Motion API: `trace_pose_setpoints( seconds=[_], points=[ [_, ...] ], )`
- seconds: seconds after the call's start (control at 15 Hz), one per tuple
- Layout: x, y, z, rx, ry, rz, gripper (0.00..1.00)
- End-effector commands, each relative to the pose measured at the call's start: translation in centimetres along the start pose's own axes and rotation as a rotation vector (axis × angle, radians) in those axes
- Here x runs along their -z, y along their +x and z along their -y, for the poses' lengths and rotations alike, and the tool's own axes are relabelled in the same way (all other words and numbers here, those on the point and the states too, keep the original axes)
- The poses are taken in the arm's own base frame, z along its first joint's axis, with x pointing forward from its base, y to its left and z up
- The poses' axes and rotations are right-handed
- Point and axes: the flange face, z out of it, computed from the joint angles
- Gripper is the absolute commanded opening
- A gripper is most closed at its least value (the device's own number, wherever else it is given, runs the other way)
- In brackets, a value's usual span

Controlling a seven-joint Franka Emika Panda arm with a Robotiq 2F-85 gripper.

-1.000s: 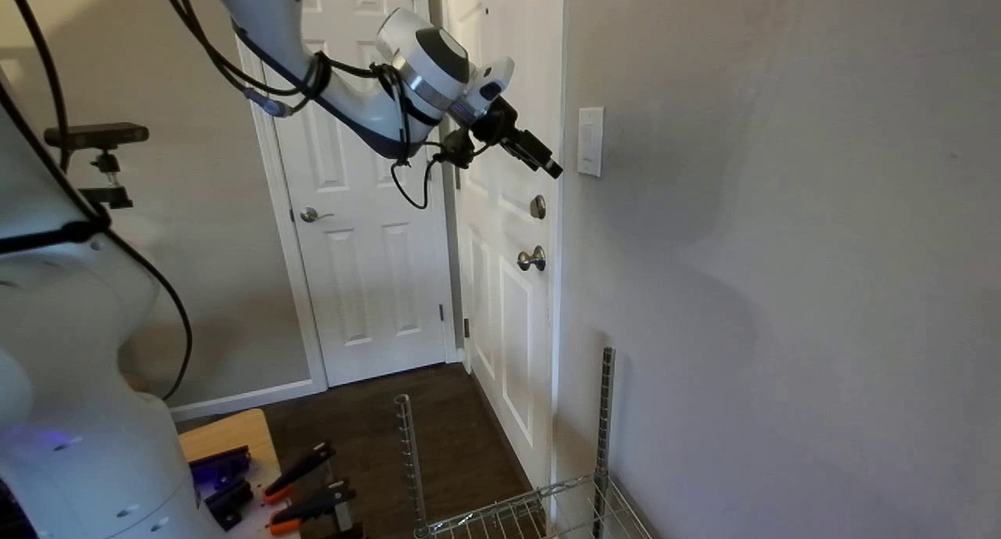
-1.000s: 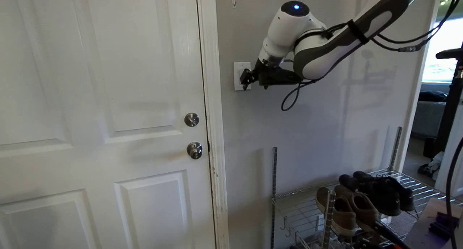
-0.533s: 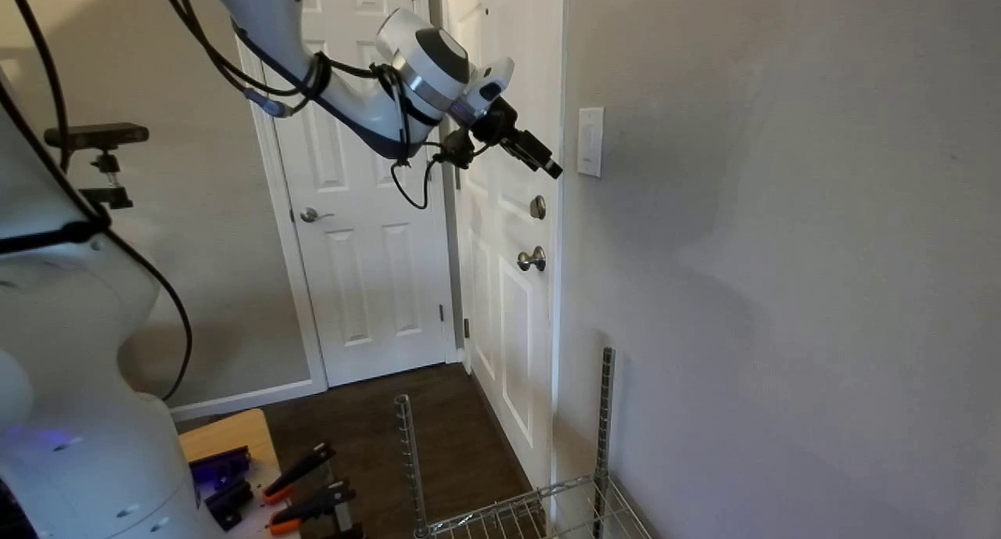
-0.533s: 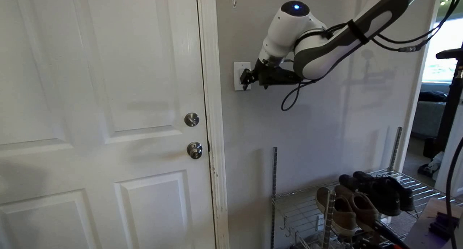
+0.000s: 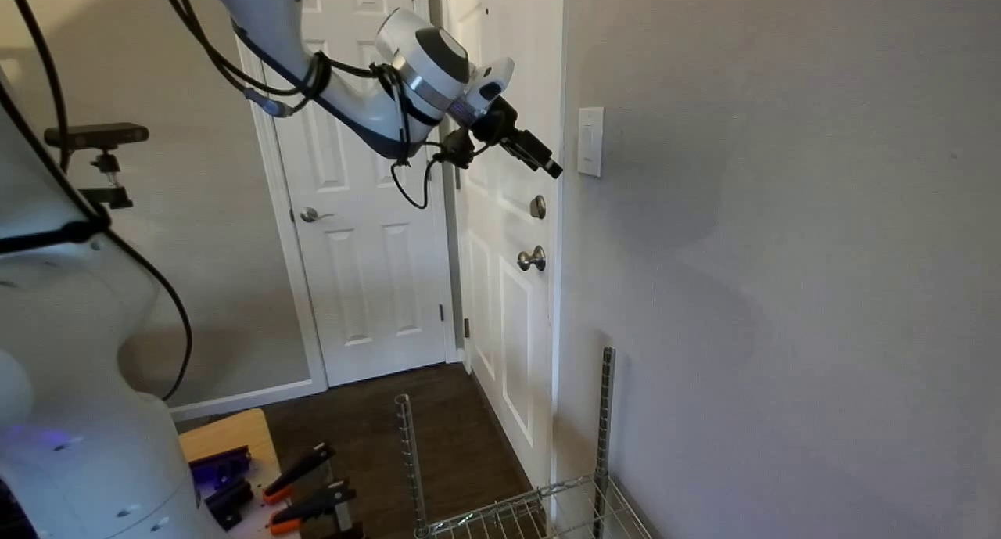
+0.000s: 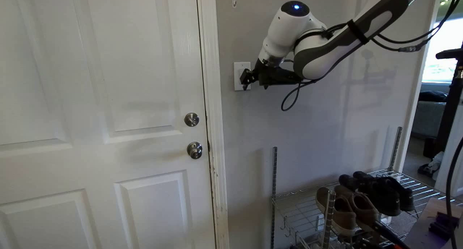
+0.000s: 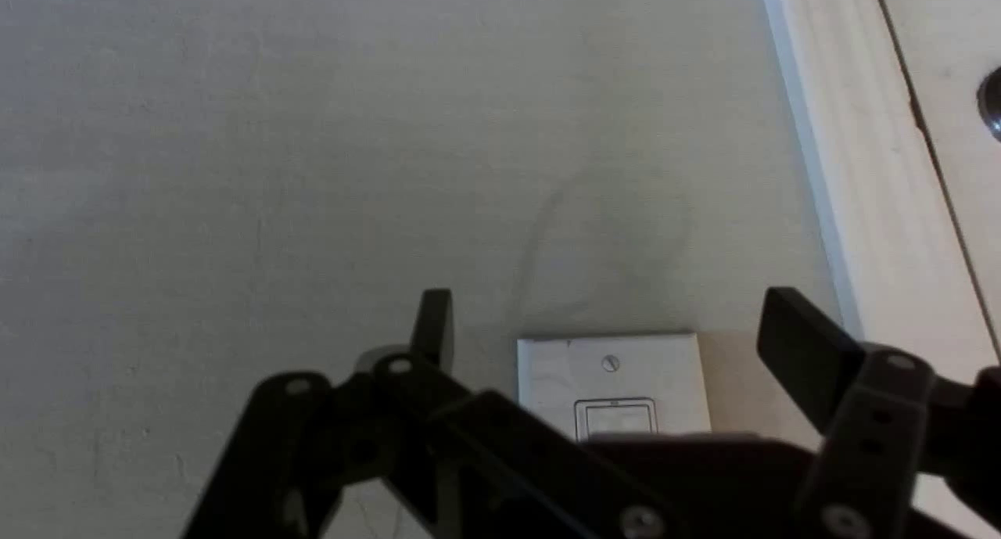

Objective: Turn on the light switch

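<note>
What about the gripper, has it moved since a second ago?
No. In both exterior views, the gripper shows no shift either way relative to the light switch.

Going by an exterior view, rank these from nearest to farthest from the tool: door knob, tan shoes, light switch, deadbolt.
1. Light switch: partly hidden by the tool.
2. Deadbolt: down and left in the picture, on the door.
3. Door knob: same door, just lower.
4. Tan shoes: lower right, on the wire rack.

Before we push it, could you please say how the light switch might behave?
The light switch probably won't shift as a whole: its plate lies against the wall, a screw showing. Its framed inner panel looks like a rocker, so it may tip under a push.
</note>
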Motion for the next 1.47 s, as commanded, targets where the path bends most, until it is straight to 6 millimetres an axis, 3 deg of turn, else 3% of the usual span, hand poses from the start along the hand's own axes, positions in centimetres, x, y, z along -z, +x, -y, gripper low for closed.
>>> trace_pose_setpoints(
  seconds=[0.0, 1.07, 1.4],
  points=[
    [0.0, 0.0, 0.0, 0.0, 0.0, 0.0, 1.0],
    [0.0, 0.0, 0.0, 0.0, 0.0, 0.0, 1.0],
    [-1.1, 0.9, -1.6, 0.009, -0.055, -0.079, 1.0]
  ],
)
